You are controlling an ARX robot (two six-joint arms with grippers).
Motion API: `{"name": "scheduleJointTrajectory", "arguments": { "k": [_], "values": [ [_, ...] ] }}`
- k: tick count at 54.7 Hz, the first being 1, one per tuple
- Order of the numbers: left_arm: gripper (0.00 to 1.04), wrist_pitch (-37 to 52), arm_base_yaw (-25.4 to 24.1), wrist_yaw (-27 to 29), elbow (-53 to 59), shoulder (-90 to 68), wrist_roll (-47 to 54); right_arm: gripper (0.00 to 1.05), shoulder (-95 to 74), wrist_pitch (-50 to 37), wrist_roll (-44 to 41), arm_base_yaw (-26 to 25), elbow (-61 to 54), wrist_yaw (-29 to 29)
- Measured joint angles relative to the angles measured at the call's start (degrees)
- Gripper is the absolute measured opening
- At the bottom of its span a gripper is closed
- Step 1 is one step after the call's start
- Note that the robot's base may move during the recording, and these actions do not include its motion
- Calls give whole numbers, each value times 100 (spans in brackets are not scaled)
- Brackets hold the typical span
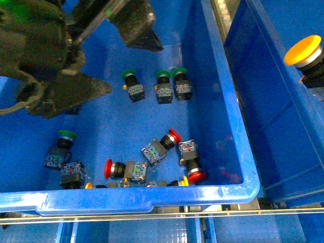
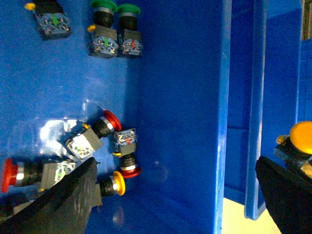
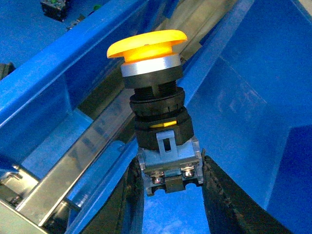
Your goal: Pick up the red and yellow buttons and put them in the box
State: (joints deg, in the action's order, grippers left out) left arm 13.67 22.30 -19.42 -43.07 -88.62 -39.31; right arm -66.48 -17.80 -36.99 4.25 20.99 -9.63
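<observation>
My right gripper (image 3: pixel 168 195) is shut on the grey base of a yellow button (image 3: pixel 146 41), held upright above the inside of the deep blue box (image 3: pixel 243 97). In the front view this yellow button (image 1: pixel 304 50) hangs over the box (image 1: pixel 283 116) at the right. My left gripper (image 1: pixel 116 61) is open and empty above the neighbouring blue bin. Three red buttons (image 1: pixel 173 135), (image 1: pixel 108 168), (image 1: pixel 197 175) and a small yellow button (image 1: pixel 185 180) lie on their sides near that bin's front wall. The left wrist view shows them too, red (image 2: pixel 111 120), yellow (image 2: pixel 119 183), below the left gripper (image 2: pixel 175 195).
The source bin (image 1: pixel 152 197) has a stepped notch in its front rim. Several green-capped buttons (image 1: pixel 162 76) lie further back and one (image 1: pixel 66 134) at the left. A metal rail (image 3: pixel 73 161) runs between bin and box.
</observation>
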Motion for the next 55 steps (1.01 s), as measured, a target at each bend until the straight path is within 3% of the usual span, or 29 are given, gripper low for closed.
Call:
{"name": "scheduleJointTrajectory", "arguments": {
  "k": [18,32,42,43,45,49,51,55],
  "values": [
    [97,-1036,-1043,-201,1609,2282,1357,26,396,374,17,-315,229,282],
    [97,-2605,-2702,-732,2793,4417,2905,26,901,632,481,-221,227,717],
    [97,-3652,-3222,-1119,3016,5488,3694,26,1272,938,667,-168,223,883],
    [96,-3554,-3165,-949,3088,5692,3722,26,1309,966,684,-168,223,903],
    [89,-2693,-2870,17,3482,6234,3753,26,1357,999,721,-166,221,909],
    [76,-1700,-2417,1279,4140,7541,3807,26,1486,1067,826,-146,208,1001],
    [67,-1462,-2277,1705,4179,8297,3847,26,1554,1115,929,-122,197,1091],
    [49,-1338,-2264,1989,4172,8745,3864,26,1705,1209,1080,-7,166,1189]
  ]
}}
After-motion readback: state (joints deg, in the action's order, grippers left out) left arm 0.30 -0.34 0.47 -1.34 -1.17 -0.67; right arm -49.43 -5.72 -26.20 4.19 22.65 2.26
